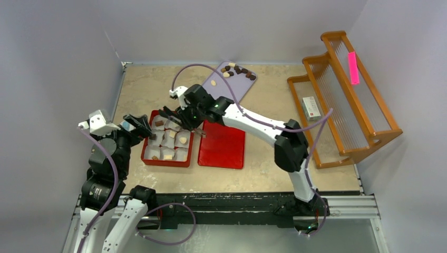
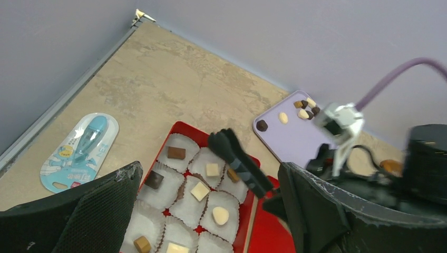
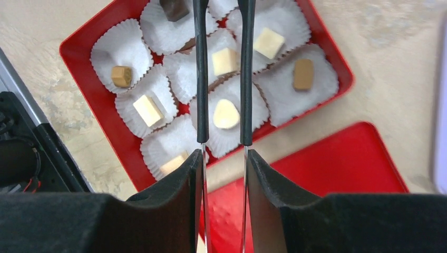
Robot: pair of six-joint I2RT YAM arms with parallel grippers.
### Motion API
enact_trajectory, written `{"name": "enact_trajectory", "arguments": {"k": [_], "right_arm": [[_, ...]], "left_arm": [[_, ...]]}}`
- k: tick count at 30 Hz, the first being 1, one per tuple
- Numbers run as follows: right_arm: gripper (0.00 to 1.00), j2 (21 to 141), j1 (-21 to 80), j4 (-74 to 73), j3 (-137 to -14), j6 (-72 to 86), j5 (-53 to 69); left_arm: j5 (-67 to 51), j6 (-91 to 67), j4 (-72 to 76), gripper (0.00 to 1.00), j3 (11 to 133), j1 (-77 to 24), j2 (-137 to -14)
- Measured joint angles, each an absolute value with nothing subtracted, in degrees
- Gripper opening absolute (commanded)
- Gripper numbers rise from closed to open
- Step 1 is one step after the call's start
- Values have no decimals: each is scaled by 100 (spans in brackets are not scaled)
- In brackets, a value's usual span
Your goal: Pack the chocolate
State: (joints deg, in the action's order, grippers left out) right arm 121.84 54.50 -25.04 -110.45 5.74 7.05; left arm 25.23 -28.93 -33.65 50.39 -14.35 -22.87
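From above, the right gripper (image 1: pixel 169 115) covers the far right cup of the red box (image 1: pixel 166 164), hiding what sits there, and the chocolates (image 1: pixel 237 70) on the purple tray (image 1: pixel 233 90) are too small to tell their shapes. At the right wrist the box's far corner runs off the top edge, taking part of a dark piece (image 3: pixel 174 8) with it. The print on the small carton (image 1: pixel 311 108) is too tiny to read.
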Motion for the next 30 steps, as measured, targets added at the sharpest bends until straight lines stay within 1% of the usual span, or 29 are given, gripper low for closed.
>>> {"name": "enact_trajectory", "arguments": {"k": [7, 14, 21, 25, 30], "right_arm": [[36, 10910, 5074, -2272, -9929, 749, 148], [36, 10007, 3948, -2283, -8582, 1122, -646], [36, 9957, 2982, -2676, -7837, 1566, -1326], [38, 9959, 2727, -2716, -7288, 1806, -1437], [40, 10044, 2528, -2659, -6980, 2027, -1424]], "left_arm": [[2261, -2891, -3352, 100, 4982, -1433, -2493], [2095, -2888, -3350, 100, 4976, -1431, -2534], [2047, -2888, -3350, 100, 4974, -1431, -2534], [2012, -2888, -3350, 100, 4974, -1431, -2534], [1990, -2888, -3347, 100, 4974, -1431, -2534]]}}
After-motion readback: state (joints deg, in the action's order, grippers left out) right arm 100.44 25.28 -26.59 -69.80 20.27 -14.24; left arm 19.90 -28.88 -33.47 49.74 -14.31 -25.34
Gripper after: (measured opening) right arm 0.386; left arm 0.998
